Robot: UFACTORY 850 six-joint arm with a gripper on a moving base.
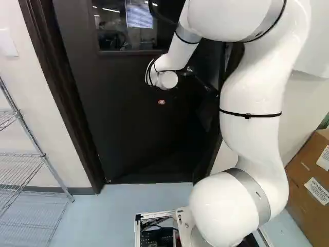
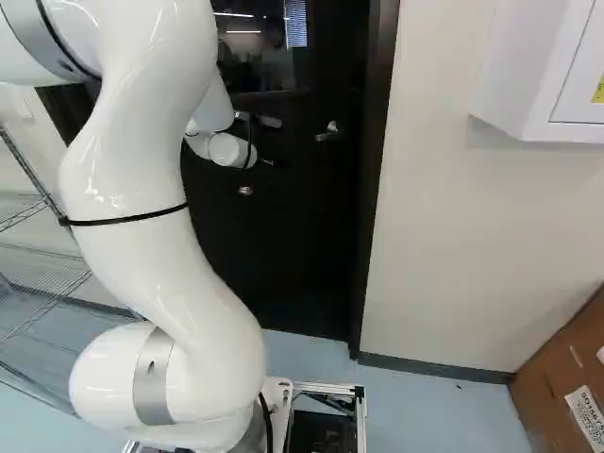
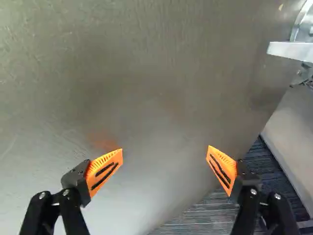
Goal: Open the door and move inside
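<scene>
The dark door (image 1: pixel 139 128) with its window stands ahead of the arm. Its silver lever handle (image 2: pixel 330 130) shows right of my gripper (image 2: pixel 269 142) in the right base view. In the wrist view the gripper (image 3: pixel 165 152) is open, pads wide apart, nothing between them, facing the bare door surface (image 3: pixel 146 88). The handle (image 3: pixel 291 50) lies off to one side there, beyond the fingers. Past the door's slanting edge, striped flooring (image 3: pixel 205 215) shows through a gap, so the door stands ajar. Whether a fingertip touches the door I cannot tell.
The dark door frame (image 2: pixel 374 179) borders a pale wall (image 2: pixel 453 236). A wire shelf (image 1: pixel 31 170) stands left of the door. Cardboard boxes (image 1: pixel 308 180) stand at the right of the left base view, and a white wall cabinet (image 2: pixel 538 75) hangs in the right base view.
</scene>
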